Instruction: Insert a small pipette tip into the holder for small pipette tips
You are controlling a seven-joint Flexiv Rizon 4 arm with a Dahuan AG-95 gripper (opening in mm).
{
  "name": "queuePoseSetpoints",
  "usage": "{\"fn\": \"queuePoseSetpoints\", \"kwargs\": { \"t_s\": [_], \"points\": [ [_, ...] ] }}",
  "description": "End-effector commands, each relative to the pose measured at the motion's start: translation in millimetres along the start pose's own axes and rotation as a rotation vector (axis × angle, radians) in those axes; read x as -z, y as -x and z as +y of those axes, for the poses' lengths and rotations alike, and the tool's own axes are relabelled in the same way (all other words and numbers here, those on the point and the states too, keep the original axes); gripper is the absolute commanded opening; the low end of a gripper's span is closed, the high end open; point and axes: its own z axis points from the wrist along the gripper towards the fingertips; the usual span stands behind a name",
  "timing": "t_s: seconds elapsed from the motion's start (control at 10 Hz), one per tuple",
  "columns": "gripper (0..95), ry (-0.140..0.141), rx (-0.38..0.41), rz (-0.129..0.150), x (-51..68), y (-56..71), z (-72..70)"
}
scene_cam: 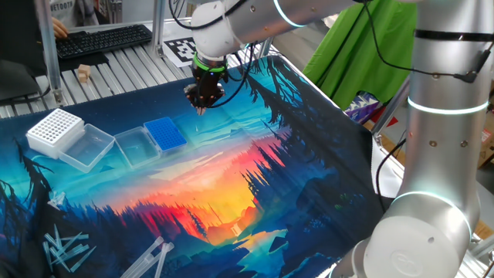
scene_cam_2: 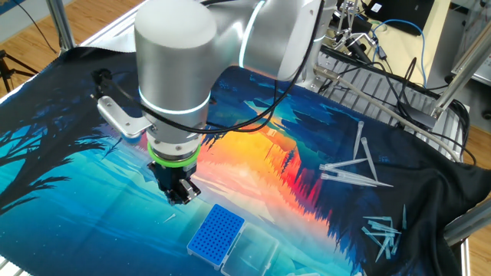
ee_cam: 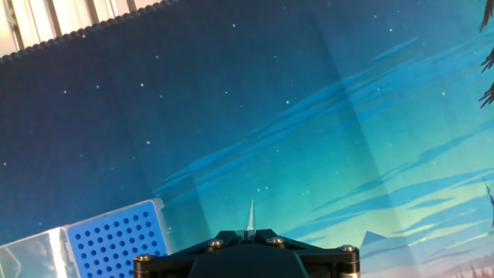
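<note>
Gripper (scene_cam: pixel 204 101) fingers are fully closed, pinching the small tip (ee_cam: pixel 250 215), which you can see in the hand view poking out from between them, pointed end away from the hand, thin and whitish. The gripper points straight down over the printed mat (scene_cam: pixel 231 177) that covers the desk, and you can see a gap between it and the mat in both fixed views. The blue holder (scene_cam: pixel 165 133) sits on the mat just beside the gripper, not under it: in the hand view its grid of holes lies at the lower left of the picture, clearly off to the side of the tip. Its clear lid (scene_cam: pixel 133 146) lies folded open flat on the mat, on the side away from the gripper. Next to that lid you have the white rack (scene_cam: pixel 54 129) with its own clear lid (scene_cam: pixel 89 147) open too. Loose longer tips (scene_cam_2: pixel 357 165) lie scattered on the orange and dark part of the mat, well apart from the holder, and another small pile (scene_cam_2: pixel 381 231) sits near the mat's edge. Beyond the mat you can make out a keyboard (scene_cam: pixel 104 40) and a black-and-white marker tag (scene_cam: pixel 185 49).
</note>
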Motion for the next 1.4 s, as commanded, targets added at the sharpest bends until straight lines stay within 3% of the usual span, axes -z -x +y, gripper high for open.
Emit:
{"fn": "queuePoseSetpoints", "kwargs": {
  "t_s": [0.1,0.2,0.8,1.4],
  "points": [
    [0.0,-0.001,-0.001,0.001,-1.2,2.1,0.9],
    [19.0,-0.003,-0.003,-0.004,-1.5,1.5,1.2],
    [19.0,-0.013,-0.016,-0.021,-4.4,-4.1,4.2],
    [19.0,-0.022,-0.003,-0.065,-6.5,-5.1,3.6]
  ]
}}
